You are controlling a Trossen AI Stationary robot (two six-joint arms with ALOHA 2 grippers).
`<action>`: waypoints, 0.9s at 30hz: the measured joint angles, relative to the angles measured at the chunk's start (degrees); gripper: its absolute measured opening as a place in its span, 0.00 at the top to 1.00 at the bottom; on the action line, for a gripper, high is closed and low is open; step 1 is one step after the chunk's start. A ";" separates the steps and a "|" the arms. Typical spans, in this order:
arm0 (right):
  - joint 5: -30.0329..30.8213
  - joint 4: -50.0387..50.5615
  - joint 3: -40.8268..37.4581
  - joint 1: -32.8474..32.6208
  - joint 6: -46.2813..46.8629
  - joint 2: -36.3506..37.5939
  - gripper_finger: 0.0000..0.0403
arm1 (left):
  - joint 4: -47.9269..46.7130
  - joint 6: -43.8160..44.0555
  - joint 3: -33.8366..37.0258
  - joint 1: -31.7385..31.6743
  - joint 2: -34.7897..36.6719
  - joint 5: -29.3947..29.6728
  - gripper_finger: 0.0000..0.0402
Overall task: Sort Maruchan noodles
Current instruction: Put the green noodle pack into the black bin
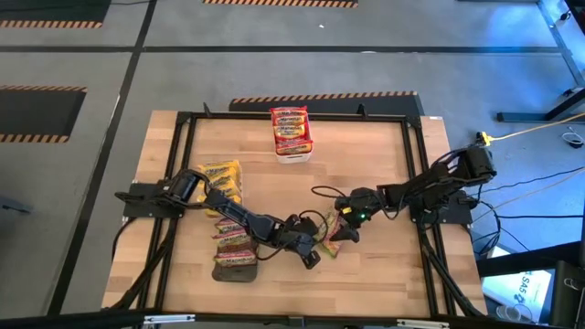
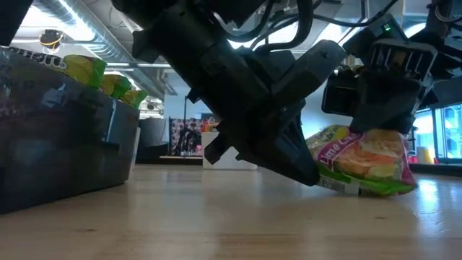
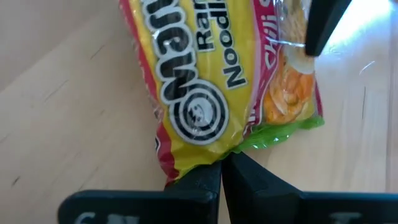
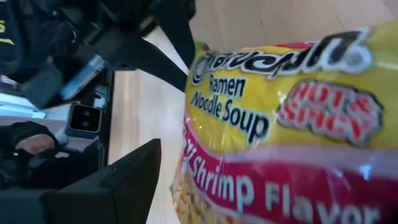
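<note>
One Maruchan packet [image 1: 327, 241], yellow with a pink and green band, lies near the table's middle between both grippers. It fills the left wrist view [image 3: 211, 81] and the right wrist view [image 4: 286, 124]. In the low view the packet [image 2: 364, 162] sits tilted, its printed face toward the near edge. My left gripper [image 1: 311, 254] is shut on one end of it. My right gripper [image 1: 343, 230] stands close over the packet's other end [image 2: 382, 101]. Whether it touches the packet, I cannot tell. My left gripper [image 3: 221, 171] pinches the packet's crimped end seam [image 3: 205, 160] between its two fingertips, at the yellow and green corner. It comes slanting down from the table's left side. The packet stretches away from the fingers along their line, with its lower edge [image 2: 346, 189] on or just above the table.
A white bin [image 1: 292, 153] with red-banded packets stands at the far edge. Yellow packets [image 1: 221, 178] lie in a clear bin on the left. A dark tray [image 1: 236, 272] near the left front holds more packets. Black frame rails [image 1: 416, 183] border the table.
</note>
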State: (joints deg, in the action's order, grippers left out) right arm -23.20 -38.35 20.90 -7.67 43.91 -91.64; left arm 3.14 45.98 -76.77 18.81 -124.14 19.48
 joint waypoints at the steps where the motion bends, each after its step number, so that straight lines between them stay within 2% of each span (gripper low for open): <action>1: 0.15 -0.14 -0.02 -0.35 0.04 -0.30 0.27 | 0.01 -0.02 0.00 -0.02 0.02 0.19 0.98; 5: 1.66 -0.62 -0.02 -2.47 -0.31 -0.48 0.38 | 0.01 -1.06 0.00 -0.07 0.02 0.83 0.98; 13: 1.43 -1.27 0.01 -6.13 -1.23 -0.15 0.79 | -1.15 -4.01 -0.02 0.87 2.80 -1.81 0.98; 18: 1.15 0.05 0.05 -9.83 -3.23 2.91 0.79 | -0.88 -8.88 -0.04 2.01 6.85 -2.93 0.98; 20: 2.79 1.93 0.07 -11.85 -4.08 4.79 0.79 | -0.72 -9.09 -0.13 2.29 7.89 -2.99 0.98; 23: 9.38 6.39 0.01 -15.32 -5.69 8.56 0.79 | 1.99 -9.10 -0.13 2.22 8.17 -2.07 0.98; 27: 22.68 11.28 0.01 -21.08 -7.61 12.91 0.78 | 5.92 -9.01 -0.13 1.73 8.17 -0.25 0.98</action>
State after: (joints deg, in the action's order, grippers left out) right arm -0.52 -27.07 20.91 -28.75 36.29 -78.73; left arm 9.06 36.96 -76.90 20.53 -115.96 19.24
